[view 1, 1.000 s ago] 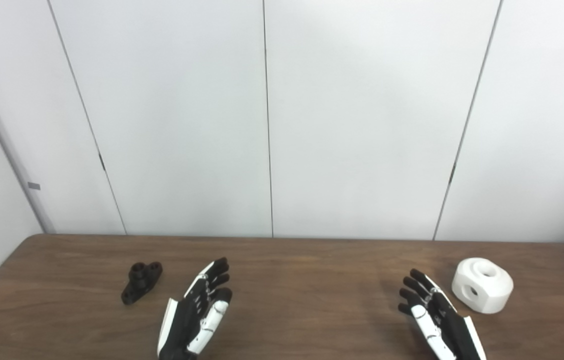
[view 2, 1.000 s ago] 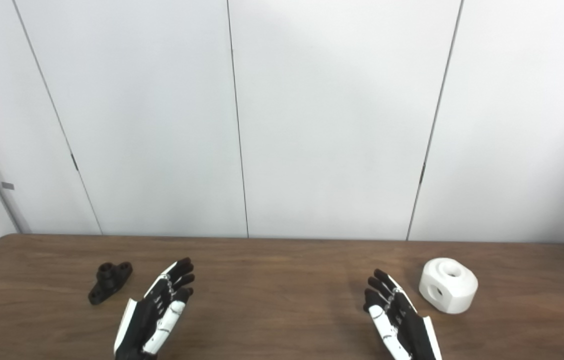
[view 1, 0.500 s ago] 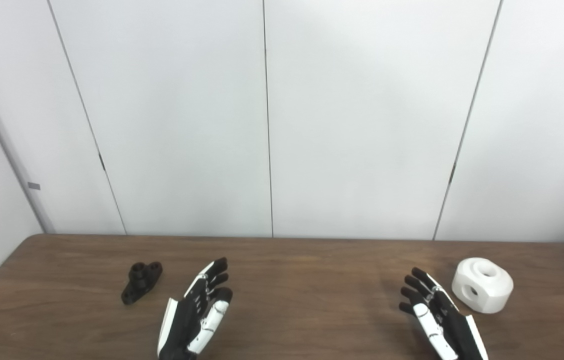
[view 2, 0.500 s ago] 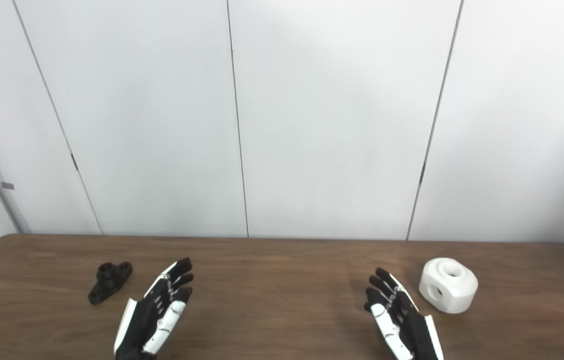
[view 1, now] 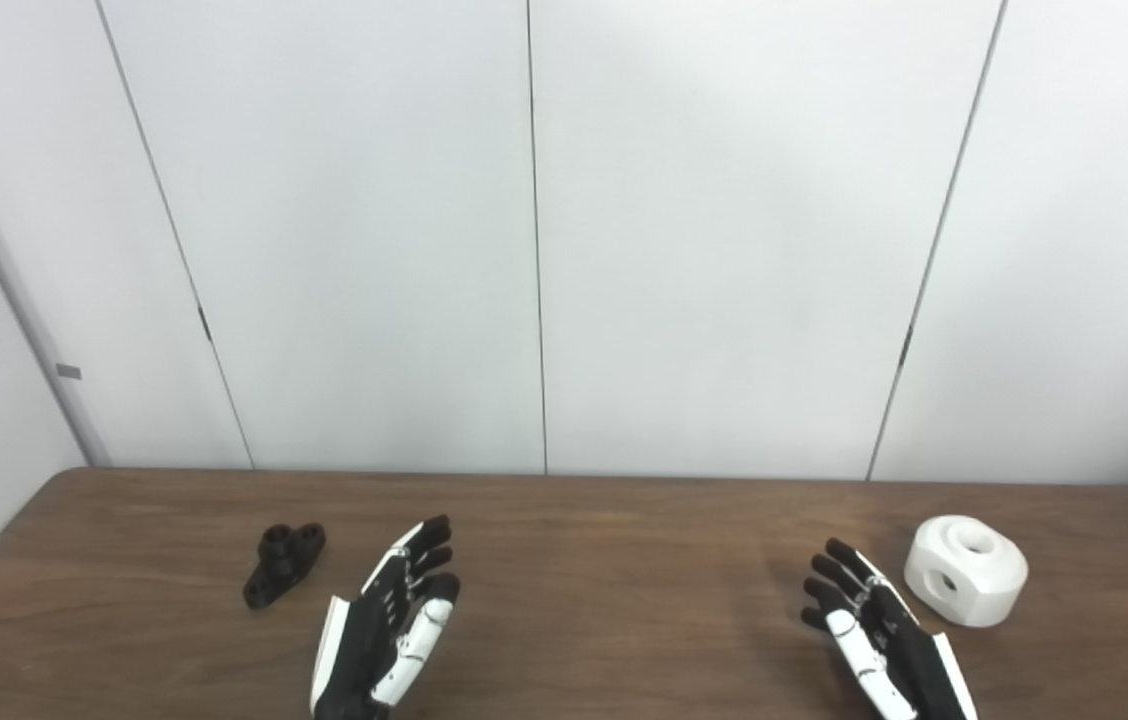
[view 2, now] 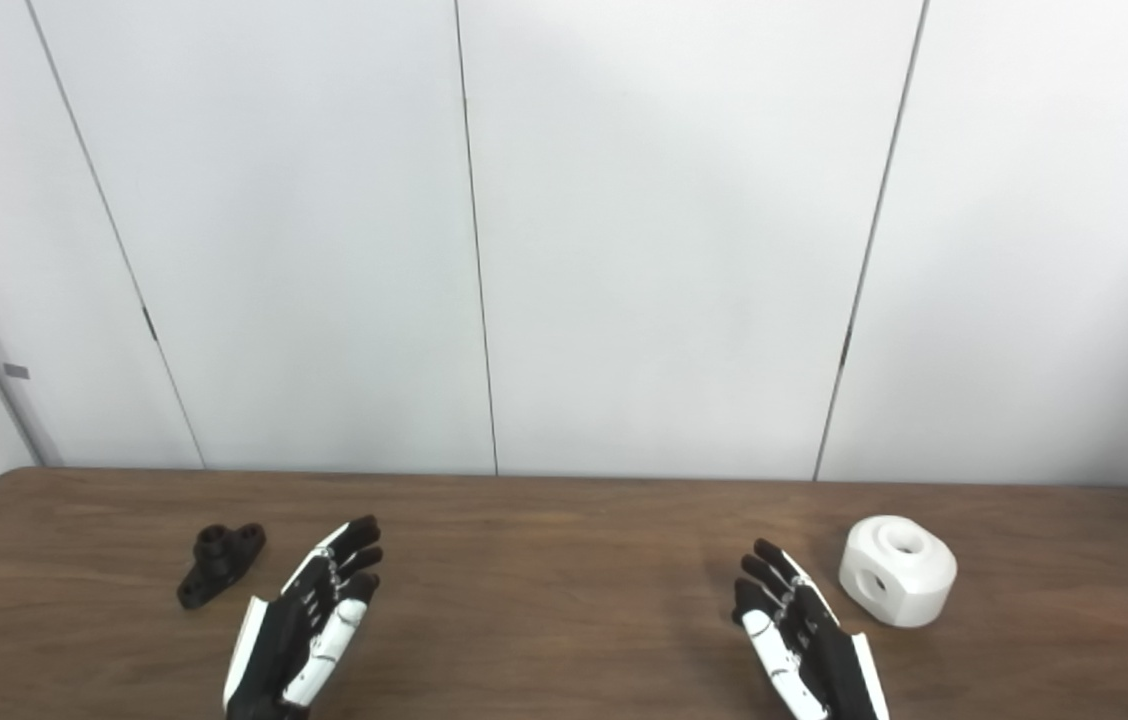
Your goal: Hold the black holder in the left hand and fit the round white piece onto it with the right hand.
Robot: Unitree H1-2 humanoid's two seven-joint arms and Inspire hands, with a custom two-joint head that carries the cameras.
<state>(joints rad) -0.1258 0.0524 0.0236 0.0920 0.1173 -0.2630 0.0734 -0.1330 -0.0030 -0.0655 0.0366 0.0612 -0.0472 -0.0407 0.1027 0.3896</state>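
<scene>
Start layout: black holder (view 1: 283, 565) lies on the wood table (view 1: 604, 530) toward the left edge, w/ the left hand (view 1: 384, 625) just beside it, fingers spread, holding nothing; round white piece (view 1: 966, 570) sits at far right, near the right hand (view 1: 874, 640), likewise splayed and empty. Each part lies on its own hand's side, presumably so neither arm need cross; neither part is grasped yet.

Bare table (view 1: 604, 600) between both hands (parts well apart)
</scene>
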